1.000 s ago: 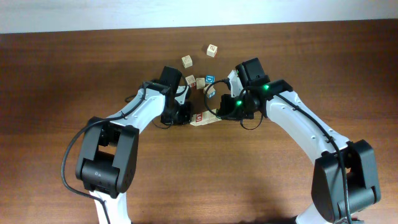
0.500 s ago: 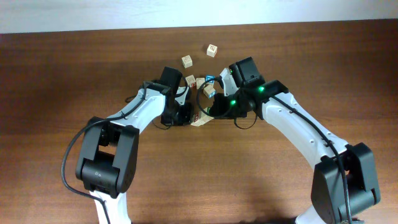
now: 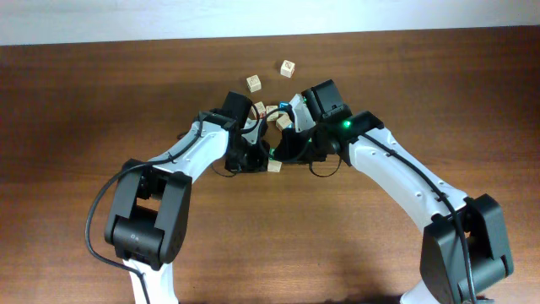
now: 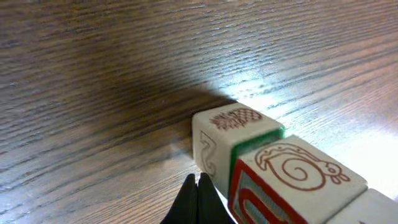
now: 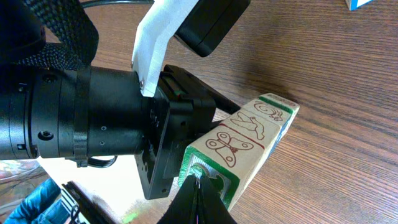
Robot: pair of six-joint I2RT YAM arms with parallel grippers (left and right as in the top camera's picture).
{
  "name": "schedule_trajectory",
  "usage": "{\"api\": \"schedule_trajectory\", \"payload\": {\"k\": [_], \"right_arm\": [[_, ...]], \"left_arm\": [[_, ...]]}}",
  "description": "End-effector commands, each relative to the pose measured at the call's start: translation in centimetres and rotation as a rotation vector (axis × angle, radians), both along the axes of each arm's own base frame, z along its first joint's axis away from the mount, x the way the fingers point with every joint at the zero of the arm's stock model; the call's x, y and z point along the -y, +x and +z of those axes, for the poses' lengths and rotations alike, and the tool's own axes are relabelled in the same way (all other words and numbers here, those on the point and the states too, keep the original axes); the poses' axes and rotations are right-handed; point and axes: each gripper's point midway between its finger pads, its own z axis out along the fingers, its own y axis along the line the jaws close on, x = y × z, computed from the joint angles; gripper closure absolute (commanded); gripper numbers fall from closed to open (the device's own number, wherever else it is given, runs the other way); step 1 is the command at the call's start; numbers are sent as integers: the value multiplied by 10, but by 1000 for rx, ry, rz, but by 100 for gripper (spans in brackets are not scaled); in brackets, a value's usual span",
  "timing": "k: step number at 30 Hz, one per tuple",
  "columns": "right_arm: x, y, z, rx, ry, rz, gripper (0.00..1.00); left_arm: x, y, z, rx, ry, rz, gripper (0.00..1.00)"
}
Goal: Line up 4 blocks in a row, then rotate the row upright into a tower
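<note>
The blocks [image 5: 245, 140] are being kept in a touching row standing on end on the table [image 3: 84, 101], between the two arms. In the overhead view most of that row is being hidden by the wrists. The right claw [image 5: 199, 196] is being held shut and empty, with its tips set against the green-framed end face of the row. The left claw [image 4: 199, 198] is likewise being held shut on nothing, its tip placed low beside the hedgehog block [image 4: 233, 118] at the other end; whether it is touching the wood cannot be told. Three printed side faces are being shown to the right wrist camera, and a fourth block cannot be counted there with certainty. With a shut claw at each end, the turning of the row is being judged as under way rather than finished. How much of the turn is left cannot be read from these views. A few loose cubes [image 3: 288, 67] and a blue cube [image 3: 284, 105] are being left on the far side of the arms, near the row but apart from it.
</note>
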Motion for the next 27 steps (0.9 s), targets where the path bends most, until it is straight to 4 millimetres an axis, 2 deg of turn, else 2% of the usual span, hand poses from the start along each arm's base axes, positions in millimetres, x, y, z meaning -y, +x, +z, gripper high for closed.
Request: {"api": "schedule_trajectory", "payload": {"k": [1,5,8,13,17,27], "right_arm": [[6,0,-20,-25,-63,-23,96],[6,2,-21,-18,-63,-26,96],[6,6,-22,-2,-67,-31,96],[5,10,-31,-4,-72,-32,96],[3,14,-28,13,-65,-33,96],[-1,25,-10,61,-57,-23,96]], "left_arm": [[-20,19,3,44,27,36,100],[-48,33,3,47,27,109,100],[-59,38,3,47,28,138,100],[-60,38,3,46,28,140,100],[-60,38,3,46,28,140,100],[-60,38,3,46,28,140,100]]}}
